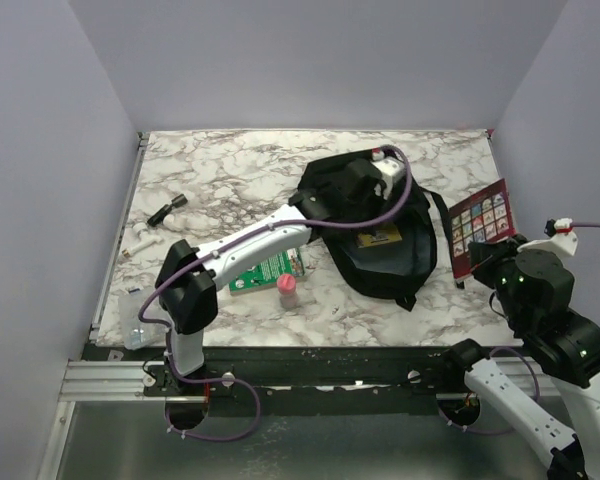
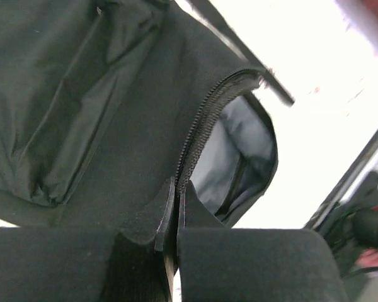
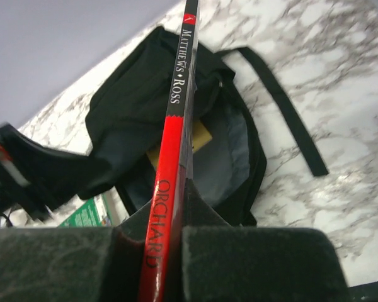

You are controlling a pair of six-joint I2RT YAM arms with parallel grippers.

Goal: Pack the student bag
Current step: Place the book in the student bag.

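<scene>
The left pincer point(image 2: 170, 211) clamps the zip edge of the student bag point(image 2: 113, 126) at its tips, while the right pincer point(image 3: 167, 220) grips a red book point(image 3: 173, 126), which should next go into the open mouth beyond.

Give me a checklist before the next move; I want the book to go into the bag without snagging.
1. Right gripper shut on book: ok.
2. Left gripper pinching bag edge by the zip: ok.
3. Mouth open, grey lining showing: ok.
4. Book over the mouth: not ok; it is held right of the bag.
5. Room inside: cannot tell; something yellow lies there.
</scene>
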